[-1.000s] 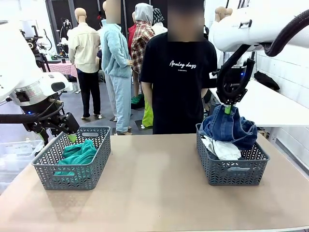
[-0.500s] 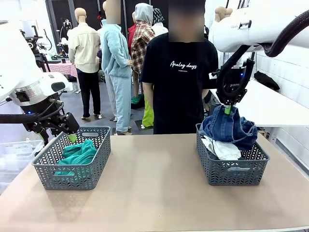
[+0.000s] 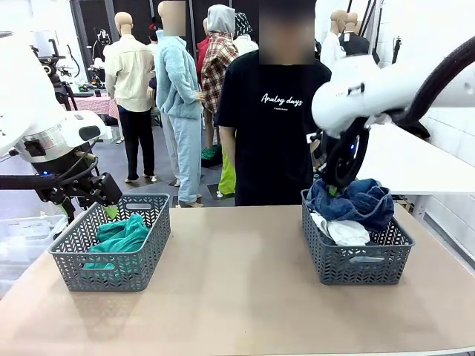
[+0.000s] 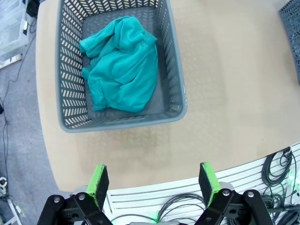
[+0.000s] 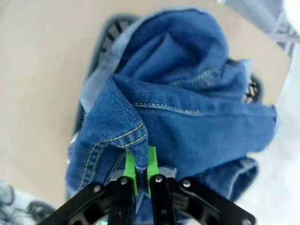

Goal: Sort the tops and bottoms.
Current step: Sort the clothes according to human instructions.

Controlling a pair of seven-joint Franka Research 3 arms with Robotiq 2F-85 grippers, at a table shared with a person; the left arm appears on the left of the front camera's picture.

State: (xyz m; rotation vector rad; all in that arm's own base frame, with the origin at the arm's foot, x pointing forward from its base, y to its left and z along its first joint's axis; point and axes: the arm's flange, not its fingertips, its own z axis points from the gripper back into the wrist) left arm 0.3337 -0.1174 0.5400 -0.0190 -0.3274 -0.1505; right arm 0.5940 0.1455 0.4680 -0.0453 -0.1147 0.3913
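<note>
The tops, a teal-green garment (image 3: 122, 237) (image 4: 122, 70), lie bunched in the grey left basket (image 3: 111, 271) (image 4: 176, 84). My left gripper (image 3: 110, 210) (image 4: 153, 183) hangs open above that basket's outer back corner, with nothing between its green pads. The bottoms are heaped in the grey right basket (image 3: 364, 259): darker-blue denim (image 3: 360, 202) (image 5: 187, 108) on top and a white garment (image 3: 345, 230) under it. At the heap's back left, my right gripper (image 3: 334, 190) (image 5: 139, 165) is shut on a fold of the denim, low over the basket.
A person in a black T-shirt (image 3: 274, 111) stands at the table's far edge between the two baskets, hands out of sight. The tan tabletop (image 3: 237, 282) lies bare between the baskets. A white table (image 3: 415, 163) stands behind the right basket.
My right arm has come down and a little to the left, lowering the denim from a hanging peak onto the heap in the right basket. The left arm has not moved.
</note>
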